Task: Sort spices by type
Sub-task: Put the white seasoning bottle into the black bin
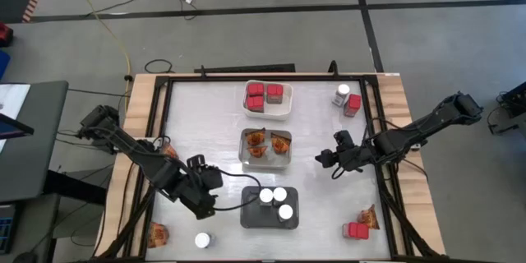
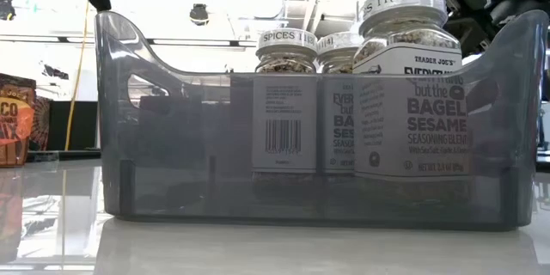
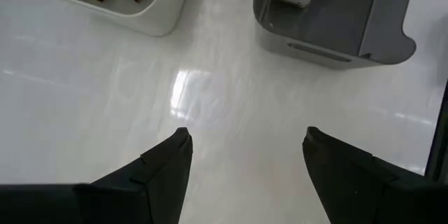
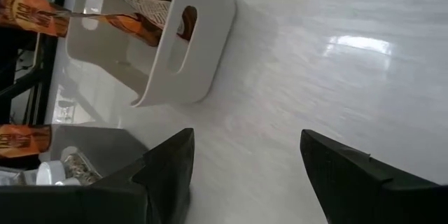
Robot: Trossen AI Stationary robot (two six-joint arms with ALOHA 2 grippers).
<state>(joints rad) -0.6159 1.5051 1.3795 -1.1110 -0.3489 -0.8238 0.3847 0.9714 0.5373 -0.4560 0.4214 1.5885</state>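
The spices lie partly sorted. Red boxes (image 1: 265, 96) fill the far white tray (image 1: 284, 108), orange packets (image 1: 265, 142) the middle tray (image 1: 244, 158), and three white-lidded jars (image 1: 274, 200) the dark grey tray (image 1: 253, 219). Loose on the table are a jar (image 1: 341, 94) and a red box (image 1: 353, 104) at the far right, a red box (image 1: 355, 230) and a packet (image 1: 368, 217) at the near right, and a packet (image 1: 158, 233) and a jar (image 1: 202, 240) at the near left. My left gripper (image 1: 212, 174) hangs open left of the grey tray. My right gripper (image 1: 323, 161) hangs open right of the middle tray.
Another orange packet (image 1: 168, 149) lies at the table's left rim. A raised frame (image 1: 168, 90) borders the white table. In the left wrist view, bare tabletop (image 3: 231, 91) lies between the middle tray (image 3: 150, 14) and the grey tray (image 3: 336, 35).
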